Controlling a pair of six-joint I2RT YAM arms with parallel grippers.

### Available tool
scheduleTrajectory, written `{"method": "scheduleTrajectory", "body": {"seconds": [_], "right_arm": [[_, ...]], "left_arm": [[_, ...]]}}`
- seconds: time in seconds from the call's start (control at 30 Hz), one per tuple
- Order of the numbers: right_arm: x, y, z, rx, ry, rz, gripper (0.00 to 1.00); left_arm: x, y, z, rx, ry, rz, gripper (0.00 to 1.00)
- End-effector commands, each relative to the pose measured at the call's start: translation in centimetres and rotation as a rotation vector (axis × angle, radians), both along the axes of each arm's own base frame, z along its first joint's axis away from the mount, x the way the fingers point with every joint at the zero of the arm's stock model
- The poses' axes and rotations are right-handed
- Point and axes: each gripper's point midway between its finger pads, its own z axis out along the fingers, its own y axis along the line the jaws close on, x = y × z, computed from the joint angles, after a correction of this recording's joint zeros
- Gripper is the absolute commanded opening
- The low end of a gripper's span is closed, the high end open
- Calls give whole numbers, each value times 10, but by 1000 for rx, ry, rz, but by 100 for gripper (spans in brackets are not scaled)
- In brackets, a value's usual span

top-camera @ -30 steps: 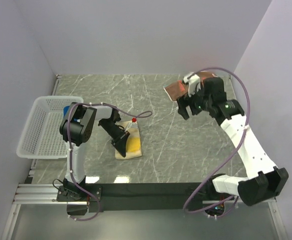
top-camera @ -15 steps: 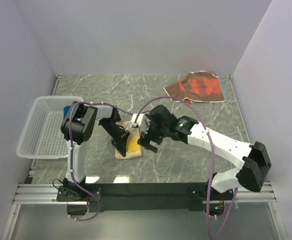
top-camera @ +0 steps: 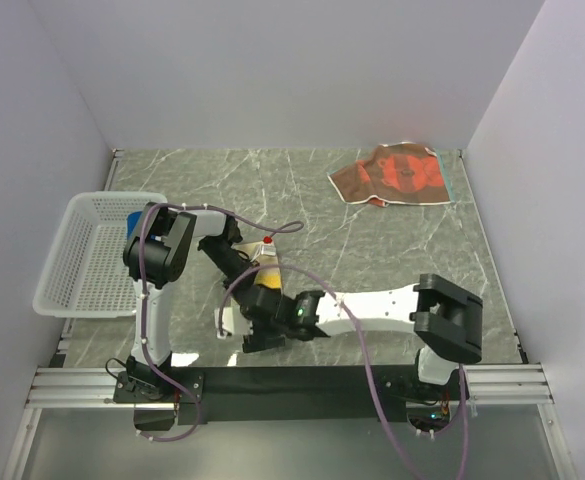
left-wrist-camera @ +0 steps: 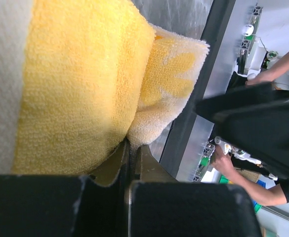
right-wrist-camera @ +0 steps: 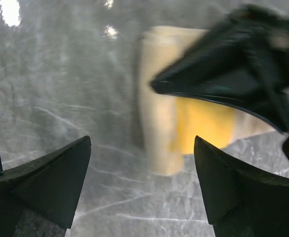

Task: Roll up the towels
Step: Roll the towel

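Left arm: base post upright at the near left, elbow high, forearm slanting down and right toward the table middle. Left gripper (left-wrist-camera: 133, 146) clenched, fingers pressed together. Tips sit at the fold where the yellow towel (left-wrist-camera: 85, 84) bulges. Cannot tell whether a layer of cloth is nipped between them.

Right arm: folded low and stretched leftward along the near edge of the table (top-camera: 372, 250), wrist crossing in front of the left arm. Right gripper (right-wrist-camera: 142, 143) spread wide, nothing between the fingers. It hovers just near-side of the yellow towel and faces it.

Yellow towel: on the table, left of centre, near the front. Mostly covered by both grippers from above. Partly rolled: a thick yellow roll with a cream flap beside it. In the right wrist view a cream edge runs along the side away from the left gripper, yellow next to it. Long axis looks near-to-far with a slight lean, but too much is hidden to be sure.

Around:
- Brown towel (top-camera: 397, 172) lies flat and crumpled at the far right, well apart from both arms.
- White basket (top-camera: 72, 290) sits at the left edge, with a patch of blue towel (top-camera: 133, 219) showing at its right side behind the left arm.
- The left gripper stands between the right gripper and part of the yellow towel.
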Motion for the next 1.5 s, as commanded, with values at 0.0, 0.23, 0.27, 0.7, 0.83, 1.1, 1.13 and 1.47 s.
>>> {"method": "scheduleTrajectory", "body": {"seconds": [0.0, 0.23, 0.27, 0.7, 0.83, 1.1, 1.13, 1.47], "right_arm": [[20, 8, 0, 34, -185, -18, 88], [28, 7, -40, -43, -234, -20, 60], [26, 9, -44, -42, -219, -13, 60], [-5, -9, -70, -80, 329, 25, 0], [-16, -20, -73, -118, 461, 42, 0], [-29, -20, -74, -122, 646, 8, 0], [-27, -22, -76, -126, 672, -9, 0], [-16, -16, -77, -122, 1086, -121, 0]], "left_arm": [[39, 23, -64, 100, -269, -123, 1], [39, 23, -64, 101, -264, -124, 1], [39, 23, -64, 102, -265, -122, 1], [50, 20, -42, 46, -334, -41, 27], [73, 23, -10, -9, -394, 67, 42], [137, 66, 49, -55, -550, 273, 47], [152, 80, 62, -53, -603, 313, 47], [153, 143, 138, 60, -1157, 368, 64]]}}
